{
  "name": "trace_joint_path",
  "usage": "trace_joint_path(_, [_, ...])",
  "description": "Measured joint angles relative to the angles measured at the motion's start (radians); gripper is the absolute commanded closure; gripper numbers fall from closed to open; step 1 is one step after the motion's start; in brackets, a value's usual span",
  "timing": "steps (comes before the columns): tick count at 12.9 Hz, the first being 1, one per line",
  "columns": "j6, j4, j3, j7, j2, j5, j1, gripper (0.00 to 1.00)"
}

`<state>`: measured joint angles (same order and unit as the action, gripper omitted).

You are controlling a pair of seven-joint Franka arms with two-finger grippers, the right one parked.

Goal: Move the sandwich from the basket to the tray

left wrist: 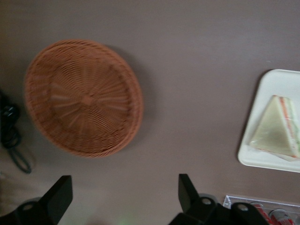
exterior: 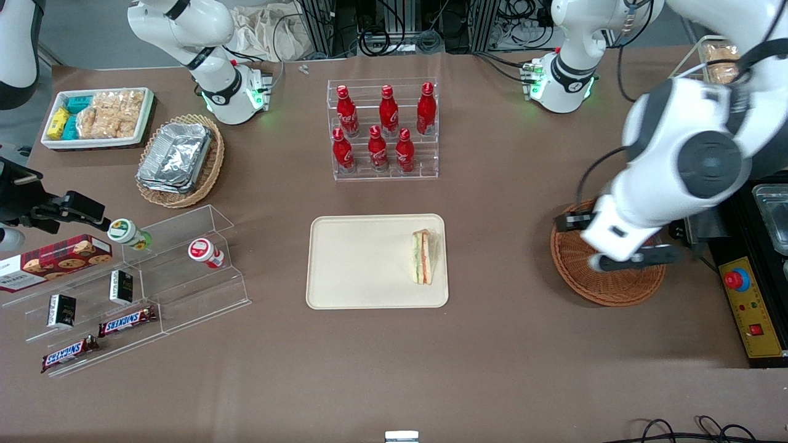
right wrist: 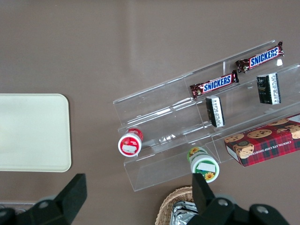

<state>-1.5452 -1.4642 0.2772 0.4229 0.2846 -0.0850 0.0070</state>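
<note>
The sandwich (exterior: pixel 423 257) lies on the cream-beige tray (exterior: pixel 363 261), near the tray's edge toward the working arm's end. In the left wrist view the sandwich (left wrist: pixel 276 129) rests near an edge of the tray (left wrist: pixel 272 84). The reddish-brown wicker basket (exterior: pixel 606 280) is empty, as the left wrist view (left wrist: pixel 84 98) shows. My left gripper (exterior: pixel 609 246) hovers above the basket's rim, well above the table. Its fingers (left wrist: pixel 187 187) are open and hold nothing; only bare table shows between them.
A clear rack of red cola bottles (exterior: pixel 385 129) stands farther from the camera than the tray. A tan basket with foil containers (exterior: pixel 181 160), a white snack tray (exterior: pixel 98 117) and clear shelves (exterior: pixel 135 289) lie toward the parked arm's end. A yellow control box (exterior: pixel 748 307) sits beside the basket.
</note>
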Motion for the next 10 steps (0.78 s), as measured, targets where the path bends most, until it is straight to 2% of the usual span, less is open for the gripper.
trace_joint_path(2, [0.021,-0.001,0.000,-0.011,-0.015,-0.003,0.040,0.00])
trace_joint_path(6, [0.037,-0.007,0.002,-0.034,-0.021,-0.035,0.050,0.00])
trace_joint_path(10, [0.049,-0.017,0.000,-0.200,-0.062,-0.033,0.130,0.00])
